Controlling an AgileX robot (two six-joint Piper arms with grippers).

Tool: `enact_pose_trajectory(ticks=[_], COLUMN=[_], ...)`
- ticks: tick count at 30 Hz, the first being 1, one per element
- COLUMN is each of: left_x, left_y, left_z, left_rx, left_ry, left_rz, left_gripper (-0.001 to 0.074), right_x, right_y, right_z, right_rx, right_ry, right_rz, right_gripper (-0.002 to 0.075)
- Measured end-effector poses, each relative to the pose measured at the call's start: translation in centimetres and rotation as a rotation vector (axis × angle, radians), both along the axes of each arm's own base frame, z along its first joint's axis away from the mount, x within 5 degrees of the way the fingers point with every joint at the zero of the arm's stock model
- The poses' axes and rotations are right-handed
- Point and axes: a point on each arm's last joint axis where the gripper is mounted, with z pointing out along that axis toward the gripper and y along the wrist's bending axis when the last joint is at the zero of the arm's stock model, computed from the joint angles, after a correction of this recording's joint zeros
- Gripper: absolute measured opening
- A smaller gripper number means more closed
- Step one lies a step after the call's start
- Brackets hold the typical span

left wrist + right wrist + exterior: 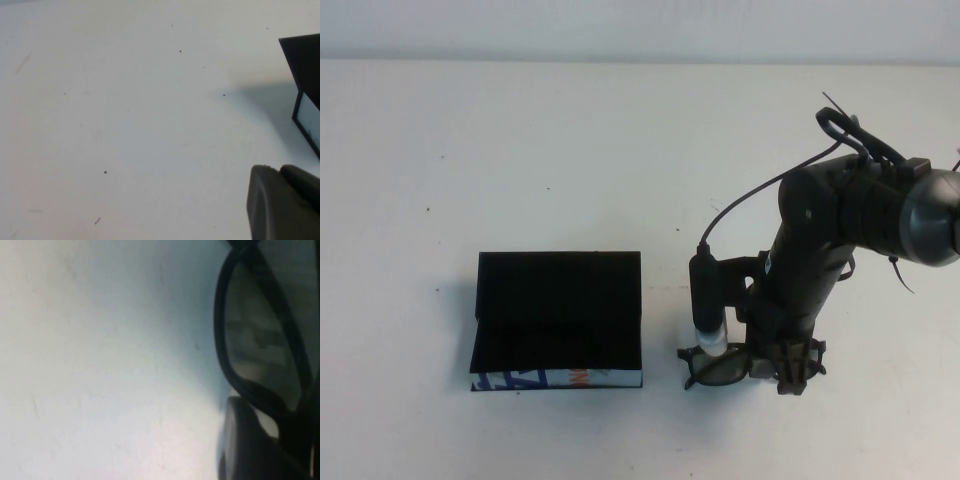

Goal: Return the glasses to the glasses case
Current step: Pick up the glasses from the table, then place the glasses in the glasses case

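High view: glasses case [558, 320] lies open on the white table [520, 150], lid back, black lining exposed, printed front edge toward the robot. Glasses [718, 366] sit on the table just beside the case, on its right. Right gripper [760, 365] is down at the glasses, arm directly over them; cannot tell how far its jaws are parted or whether it has a hold. Right wrist view: one lens close up. Left gripper [282, 202] shows only in the left wrist view, near a case corner; it is closed.
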Motion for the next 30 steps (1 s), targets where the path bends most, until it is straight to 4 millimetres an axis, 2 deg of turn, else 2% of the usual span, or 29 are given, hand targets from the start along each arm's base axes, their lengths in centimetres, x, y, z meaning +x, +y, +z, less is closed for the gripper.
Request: enact_pose_trajectory(ticks=[4, 10, 13, 21, 23, 27, 30], left_x=[0.0, 0.0, 0.0, 0.0, 0.0, 0.0, 0.0], left_y=[0.0, 0.0, 0.0, 0.0, 0.0, 0.0, 0.0], left_z=[0.0, 0.0, 0.0, 0.0, 0.0, 0.0, 0.0], left_rx=[0.0, 0.0, 0.0, 0.0, 0.0, 0.0, 0.0], left_ry=[0.0, 0.0, 0.0, 0.0, 0.0, 0.0, 0.0], left_rz=[0.0, 0.0, 0.0, 0.0, 0.0, 0.0, 0.0], left_gripper=[0.0, 0.0, 0.0, 0.0, 0.0, 0.0, 0.0], right_x=[0.0, -0.2, -0.6, -3.2, -3.6, -3.5, -3.1], right_y=[-0.1, -0.1, 0.0, 0.7, 1.7, 5.5, 8.5], right_z=[0.1, 0.3, 0.8, 6.3, 7.9, 10.3, 10.8], right_rx=[0.001, 0.004, 0.009, 0.049, 0.055, 0.108, 0.14], right_ry=[0.003, 0.019, 0.023, 0.005, 0.014, -0.025, -0.051], right_rz=[-0.002, -0.006, -0.002, -0.021, 0.0, 0.038, 0.074], right_gripper=[0.0147, 0.0114, 0.0066, 0.0064, 0.0064, 0.0064, 0.0064])
